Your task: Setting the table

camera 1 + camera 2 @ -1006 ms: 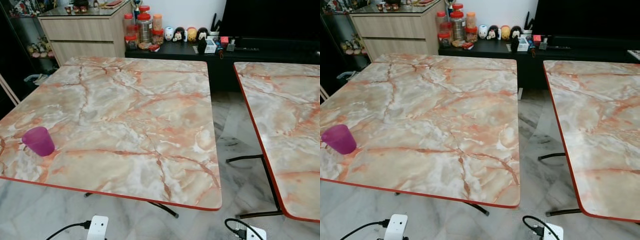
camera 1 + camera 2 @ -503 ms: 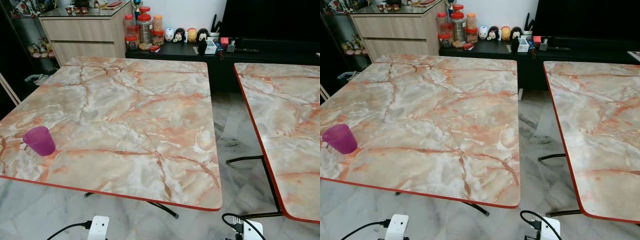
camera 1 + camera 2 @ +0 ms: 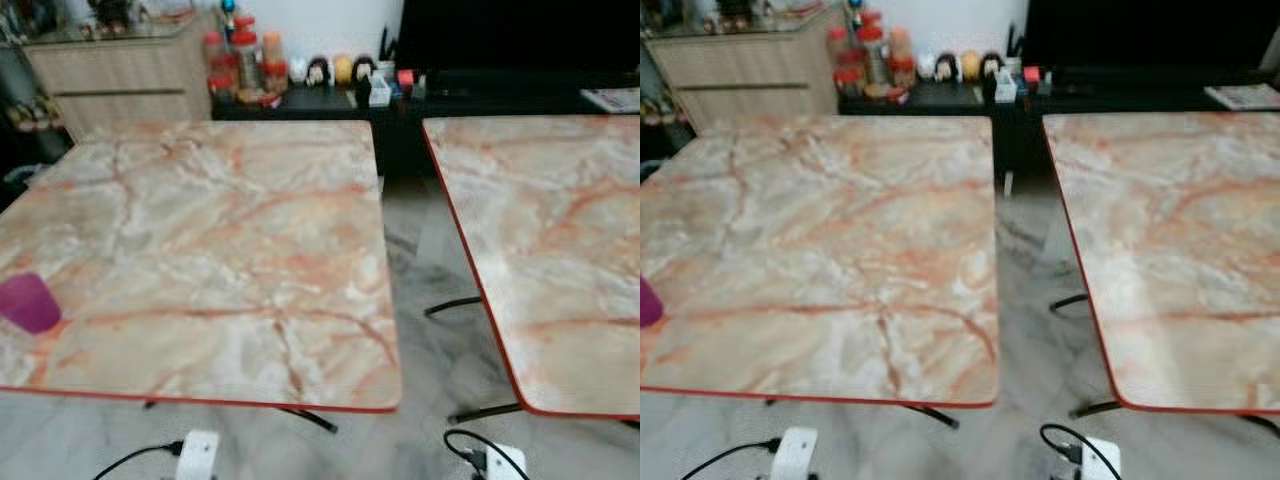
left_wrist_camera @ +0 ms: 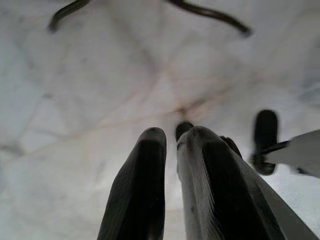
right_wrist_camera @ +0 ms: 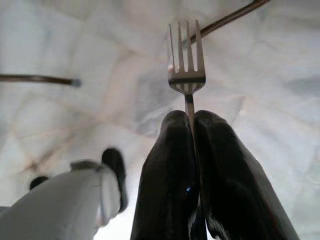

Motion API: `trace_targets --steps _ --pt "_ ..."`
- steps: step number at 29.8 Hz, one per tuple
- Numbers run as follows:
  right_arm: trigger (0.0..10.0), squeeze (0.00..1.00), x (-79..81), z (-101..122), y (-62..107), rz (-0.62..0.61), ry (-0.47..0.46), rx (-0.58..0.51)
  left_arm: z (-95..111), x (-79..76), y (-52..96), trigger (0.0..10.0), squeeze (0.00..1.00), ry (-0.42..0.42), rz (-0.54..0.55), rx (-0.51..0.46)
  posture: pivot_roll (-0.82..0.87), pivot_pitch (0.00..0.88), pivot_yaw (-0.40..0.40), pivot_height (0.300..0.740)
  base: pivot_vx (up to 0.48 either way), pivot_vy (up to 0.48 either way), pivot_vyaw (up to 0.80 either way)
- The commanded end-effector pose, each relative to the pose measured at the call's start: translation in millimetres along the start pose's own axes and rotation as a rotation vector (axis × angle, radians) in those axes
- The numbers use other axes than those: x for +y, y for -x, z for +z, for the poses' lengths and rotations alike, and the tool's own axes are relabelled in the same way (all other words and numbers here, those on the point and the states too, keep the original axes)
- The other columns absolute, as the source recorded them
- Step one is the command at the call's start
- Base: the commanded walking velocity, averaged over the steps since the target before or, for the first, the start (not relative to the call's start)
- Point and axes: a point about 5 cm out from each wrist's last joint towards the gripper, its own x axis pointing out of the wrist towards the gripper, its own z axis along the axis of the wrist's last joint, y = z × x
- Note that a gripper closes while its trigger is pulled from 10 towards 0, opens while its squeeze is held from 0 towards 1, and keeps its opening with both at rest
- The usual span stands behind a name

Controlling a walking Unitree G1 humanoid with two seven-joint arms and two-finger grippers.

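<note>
The right gripper hangs low over the pale marble floor, its two black fingers pinched tight on the handle of a steel fork whose tines point out beyond the fingertips. The left gripper also hangs over the floor, fingers nearly together with a thin gap between them and nothing held. Ahead stands a marble-patterned table with a red edge; a purple cup sits near its left front corner. A second table of the same pattern stands to the right, a strip of floor between the two. Beyond them, red-lidded jars and small figurines line a dark sideboard. The head views are blurred.
</note>
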Motion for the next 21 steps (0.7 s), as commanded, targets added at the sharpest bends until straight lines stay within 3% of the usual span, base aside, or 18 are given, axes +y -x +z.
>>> trace_targets --steps 1,21 --pt "10.0 0.0 5.3 -0.7 -0.3 0.007 -0.004 0.009 -6.3 8.0 1.1 10.0 0.0 -0.021 0.017 0.028 -0.08 0.0 -0.01 0.74 0.0 -0.319 0.0" --pt "10.0 0.0 2.9 1.6 -1.0 0.0 -0.004 0.008 -5.0 8.6 0.9 10.0 0.0 -0.04 0.011 0.026 -0.08 0.0 -0.002 0.74 0.0 -0.319 0.0"
